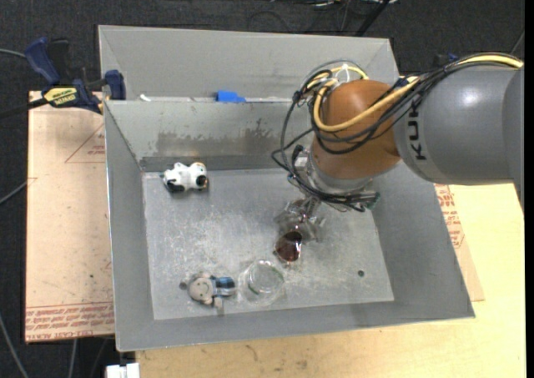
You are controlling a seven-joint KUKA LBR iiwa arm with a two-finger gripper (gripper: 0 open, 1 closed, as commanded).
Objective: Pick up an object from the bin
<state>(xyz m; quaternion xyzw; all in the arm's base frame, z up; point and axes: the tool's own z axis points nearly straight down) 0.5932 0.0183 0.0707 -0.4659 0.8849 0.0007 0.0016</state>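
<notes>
**End effector low over a dark red thing near mid-bin**

The arm comes in from the right, and its orange cover, looped with black and yellow cables, hangs above the right half of the bin. Below the cover the end effector is down close to the bin floor, a little right of the middle. Its lower tip is at the upper end of a small dark red thing and looks to be touching it, though contact is not certain. Whether the end effector is wide, narrow or gripping cannot be told from this angle, since its own body hides the tips.

The red thing lies on the floor, glossy and partly see-through. Its long axis runs on a slant, the upper end towards the end effector at upper right and the rounder, darker end pointing to the lower left, towards the front wall.

Just beside that lower end, to the left, sits a clear round cup, apart from the red thing by a narrow gap. Further left, near the front wall, is a small grey and blue piece. A white toy with dark spots rests well apart at the back left, close to the foot of the rear wall.
</notes>
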